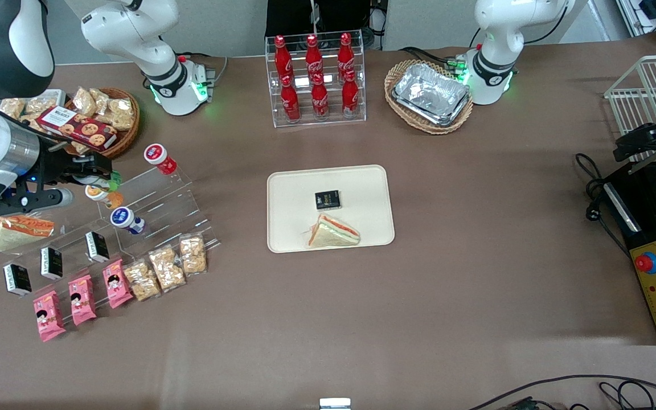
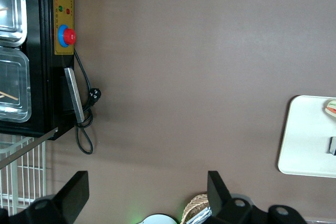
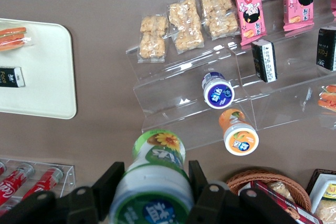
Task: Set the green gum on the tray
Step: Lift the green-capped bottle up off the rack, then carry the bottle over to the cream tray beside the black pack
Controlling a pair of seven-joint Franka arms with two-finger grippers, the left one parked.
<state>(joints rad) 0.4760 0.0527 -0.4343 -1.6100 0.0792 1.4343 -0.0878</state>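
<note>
Pink snack packets (image 1: 80, 299) lie nearest the front camera, glossy and flat. Above the clear acrylic step shelf (image 1: 151, 205) the gripper (image 3: 153, 192) is clamped on the green gum (image 3: 156, 174), a squat plastic cylinder with a green-rimmed white cap and what looks like a sunflower label. Well apart sits the tray (image 1: 362, 188), matte cream with rounded corners, carrying a wrapped sandwich (image 1: 332, 233) and small black box (image 1: 327, 199).
</note>
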